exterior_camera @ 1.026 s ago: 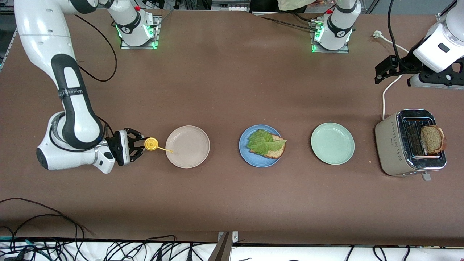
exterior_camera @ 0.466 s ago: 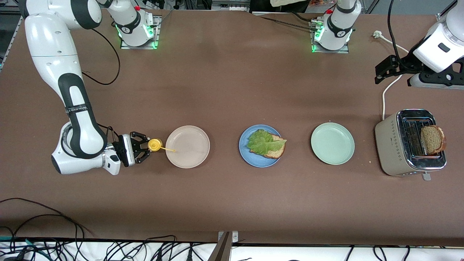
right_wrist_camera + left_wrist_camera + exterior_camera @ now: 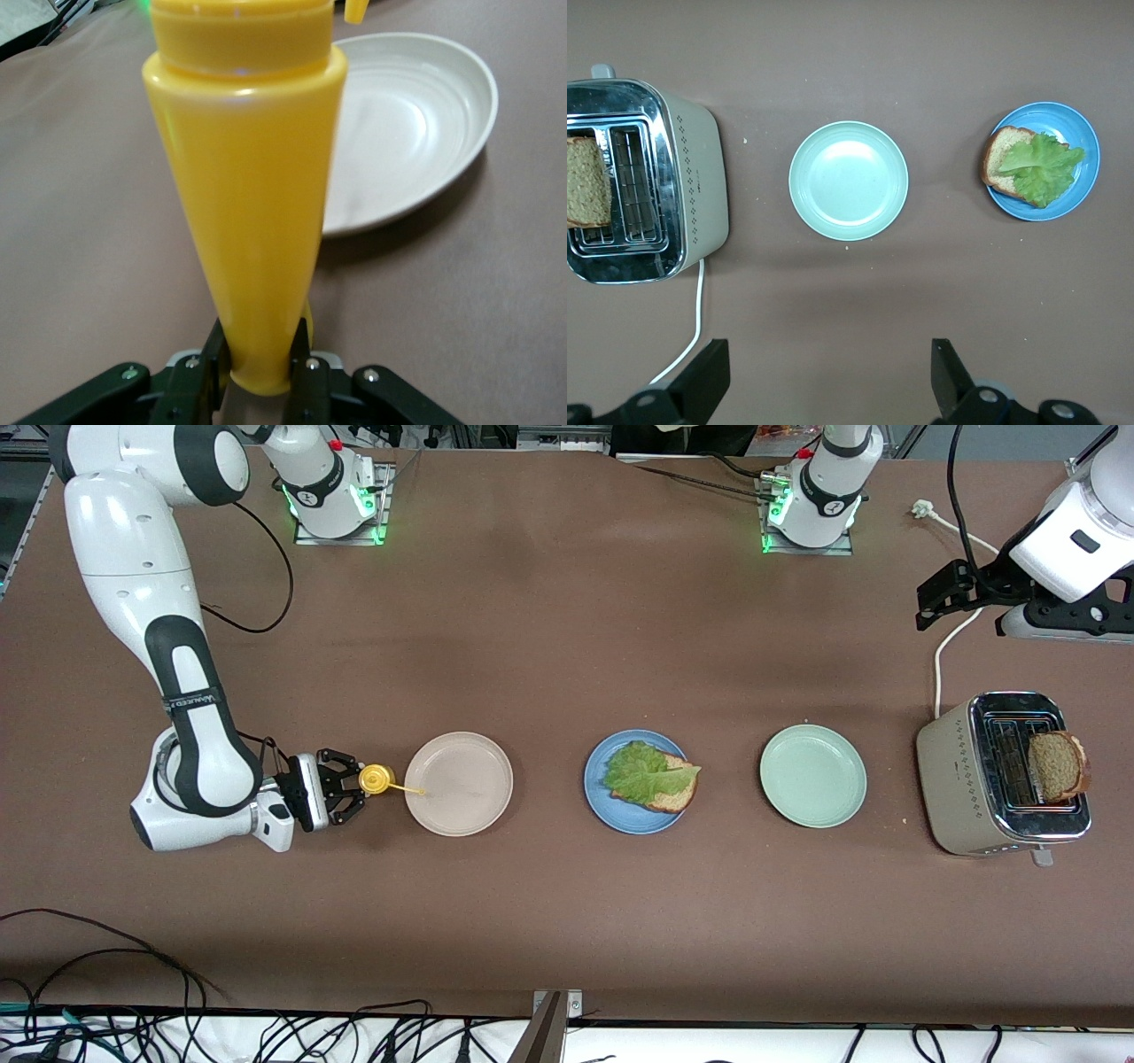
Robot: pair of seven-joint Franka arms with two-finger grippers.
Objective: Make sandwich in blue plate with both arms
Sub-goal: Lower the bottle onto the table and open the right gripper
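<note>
Brown matte table (image 3: 549, 629) fills view, black cables (image 3: 106, 1001) tangled along its near edge, white cord (image 3: 941, 657) at left arm's end

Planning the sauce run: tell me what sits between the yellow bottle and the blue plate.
Front view: only the beige plate lies between the yellow bottle, held by the right gripper, and the blue plate.

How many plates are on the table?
3, in a row: a beige plate toward the right arm's end, a blue plate in the middle holding bread and lettuce, and a pale green plate beside the toaster.
</note>
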